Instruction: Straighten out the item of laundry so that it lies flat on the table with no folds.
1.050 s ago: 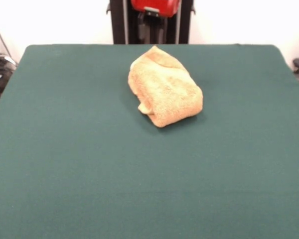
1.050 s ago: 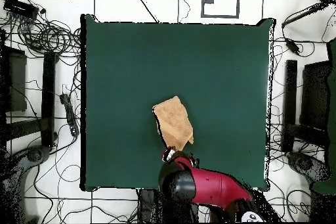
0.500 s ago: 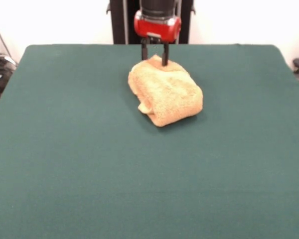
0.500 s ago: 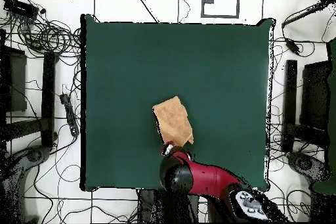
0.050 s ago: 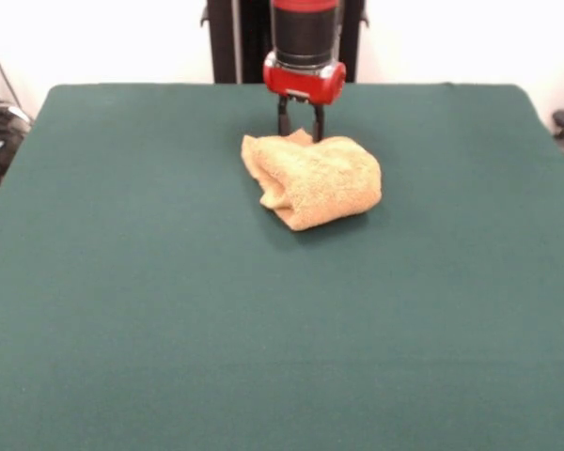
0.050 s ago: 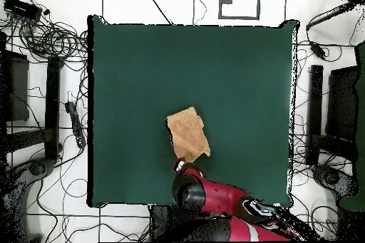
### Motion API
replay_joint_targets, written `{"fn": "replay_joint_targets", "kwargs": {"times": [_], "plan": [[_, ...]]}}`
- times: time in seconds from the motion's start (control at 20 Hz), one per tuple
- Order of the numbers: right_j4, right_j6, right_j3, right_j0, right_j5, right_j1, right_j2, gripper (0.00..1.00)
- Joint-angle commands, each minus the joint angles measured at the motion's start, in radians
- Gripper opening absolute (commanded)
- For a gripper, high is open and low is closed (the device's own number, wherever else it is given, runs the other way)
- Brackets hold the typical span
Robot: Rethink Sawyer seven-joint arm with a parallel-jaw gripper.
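Gripper point(image 5: 301, 127): red-collared, down at towel's far edge, two dark fingers point(image 5: 283, 118) apart, straddling a raised bit of cloth; grip on it not discernible. Table point(image 5: 122, 301): dark green, largest item. Towel point(image 5: 312, 178): golden-orange, bunched and folded in a lump, on table's robot-side half near centre line point(image 6: 189, 133).

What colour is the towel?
Golden-orange; the towel shows best in the front view.

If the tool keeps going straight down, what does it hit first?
Most likely the far edge of the folded towel: the tool points down right at it, fingers apart. It may already touch; depth is unclear.
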Motion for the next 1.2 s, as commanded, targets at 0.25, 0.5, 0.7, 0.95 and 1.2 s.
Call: {"fn": "replay_joint_targets", "kwargs": {"times": [0.25, 0.5, 0.7, 0.95, 1.2], "plan": [[0.117, 0.239, -0.047, 0.044, -0.105, 0.08, 0.017, 0.0], [0.103, 0.222, -0.048, 0.018, -0.091, 0.067, 0.038, 0.0], [0.122, 0.198, 0.006, 0.019, 0.071, -0.147, 0.069, 0.0], [0.174, 0.136, -0.078, 0.091, 0.249, -0.331, 0.041, 0.0], [0.185, 0.12, -0.111, 0.068, 0.348, -0.379, 0.081, 0.0]]}}
